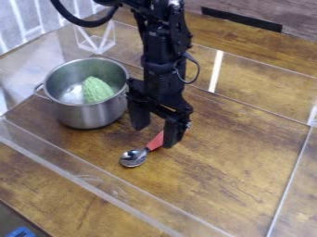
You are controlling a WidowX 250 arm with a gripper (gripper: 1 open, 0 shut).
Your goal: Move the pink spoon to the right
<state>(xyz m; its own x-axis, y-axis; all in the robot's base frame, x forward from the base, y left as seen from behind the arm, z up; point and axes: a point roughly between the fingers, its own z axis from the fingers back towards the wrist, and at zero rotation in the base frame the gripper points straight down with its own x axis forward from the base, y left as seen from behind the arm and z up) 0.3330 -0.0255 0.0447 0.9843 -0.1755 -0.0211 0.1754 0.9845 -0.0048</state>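
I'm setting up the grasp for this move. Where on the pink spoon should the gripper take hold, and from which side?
Grip the pink spoon across its narrow handle, from straight above: it lies flat on the table, so only the top is free. The open gripper already hangs over the handle.
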